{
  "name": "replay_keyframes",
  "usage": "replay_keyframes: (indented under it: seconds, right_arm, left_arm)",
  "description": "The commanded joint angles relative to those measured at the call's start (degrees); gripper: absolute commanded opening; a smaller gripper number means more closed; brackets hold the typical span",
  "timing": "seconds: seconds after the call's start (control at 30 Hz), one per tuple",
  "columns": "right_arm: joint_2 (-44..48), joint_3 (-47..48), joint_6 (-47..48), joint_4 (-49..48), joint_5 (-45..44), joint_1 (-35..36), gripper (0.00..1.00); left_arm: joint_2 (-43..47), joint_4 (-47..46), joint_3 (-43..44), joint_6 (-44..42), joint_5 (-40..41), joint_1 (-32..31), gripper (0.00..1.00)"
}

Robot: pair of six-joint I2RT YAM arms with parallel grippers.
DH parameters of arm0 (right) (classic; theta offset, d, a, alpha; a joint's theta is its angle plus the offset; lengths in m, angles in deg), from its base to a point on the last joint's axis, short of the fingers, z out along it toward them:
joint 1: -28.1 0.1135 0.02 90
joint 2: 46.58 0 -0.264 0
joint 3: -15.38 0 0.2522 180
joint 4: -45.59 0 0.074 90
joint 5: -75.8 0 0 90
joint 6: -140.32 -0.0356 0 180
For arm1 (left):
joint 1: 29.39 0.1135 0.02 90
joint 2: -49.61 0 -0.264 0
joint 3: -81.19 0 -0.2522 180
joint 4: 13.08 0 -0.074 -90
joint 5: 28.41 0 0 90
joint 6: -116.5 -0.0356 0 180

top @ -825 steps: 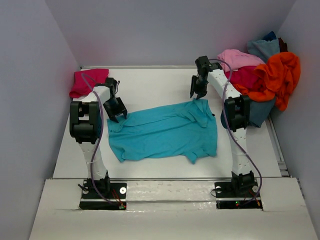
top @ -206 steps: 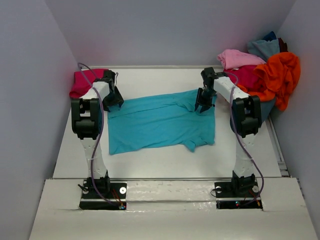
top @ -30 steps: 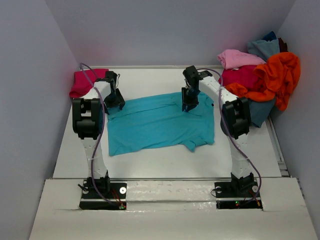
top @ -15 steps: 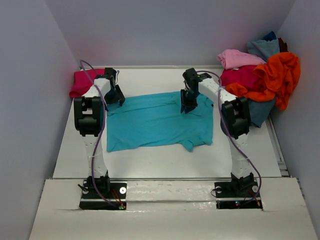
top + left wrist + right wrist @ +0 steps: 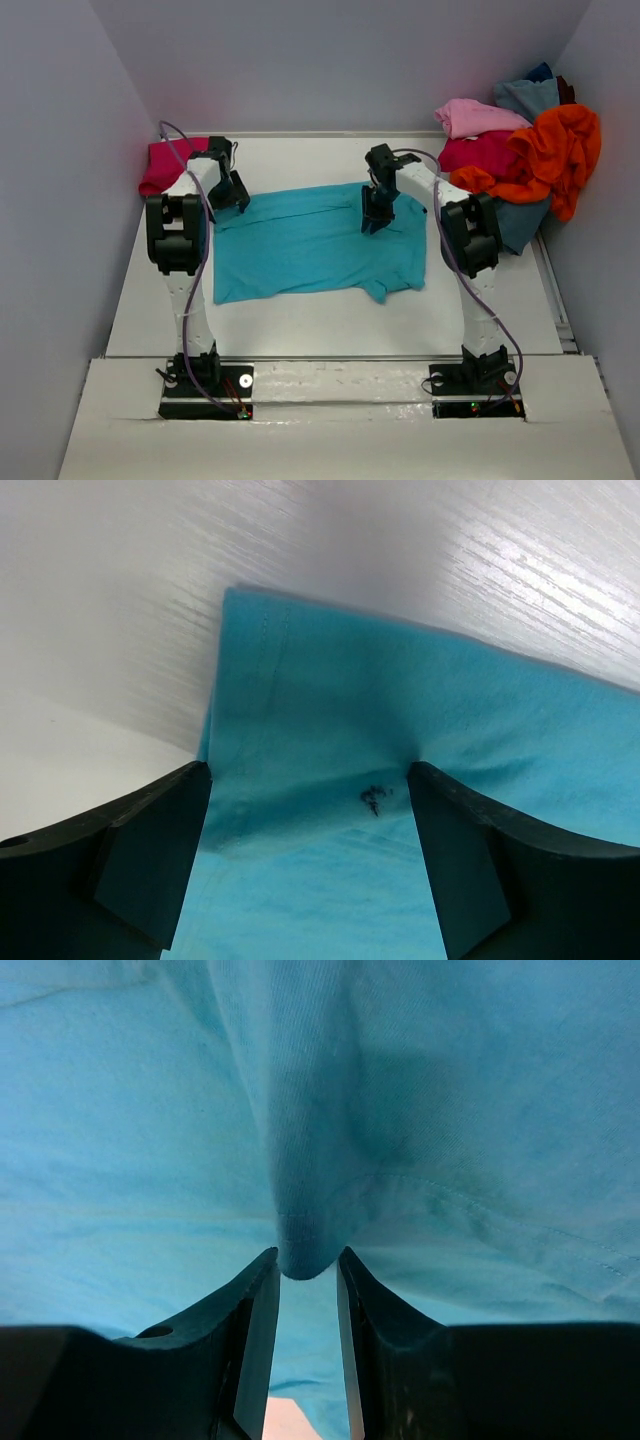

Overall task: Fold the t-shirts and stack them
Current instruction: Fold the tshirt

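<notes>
Reached for ridge of turquoise t-shirt, flat on table, w/ right gripper part open, prob. to pull 1 fold over. Hung left gripper wide open, empty, above far-left corner, prob. to grab.

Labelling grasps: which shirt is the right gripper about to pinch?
The turquoise t-shirt, spread flat in the middle; a fold of it sits at the right gripper. The others lie untouched: a heap at far right, a magenta one far left.

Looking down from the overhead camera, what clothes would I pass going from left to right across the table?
magenta-pink shirt → turquoise shirt → heap of shirts, in light pink, crimson, orange and blue
</notes>
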Motion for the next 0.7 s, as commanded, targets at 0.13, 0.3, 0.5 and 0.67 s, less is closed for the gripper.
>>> replay_keyframes:
  seconds: [0.13,0.3,0.5,0.67]
  right_arm:
    - [-1.19,5.36,-0.14,-2.52,-3.49,0.44,0.35]
    - [-1.02,7.03,-0.05,-1.81,-5.5,0.44,0.35]
    - [-1.72,9.14,0.39,-1.11,-7.0,0.44,0.35]
    - [-1.46,9.23,0.92,-1.81,-8.76,0.44,0.35]
  left_arm:
    - [8.33,-0.22,-2.47,-1.05,0.03,0.37,0.93]
    - [9.83,-0.39,-3.7,-0.96,-0.14,0.37,0.93]
    - [10.53,-0.3,-3.88,-1.14,-0.32,0.37,0.93]
    - [11.06,0.14,-3.27,-1.23,-0.41,0.37,0.93]
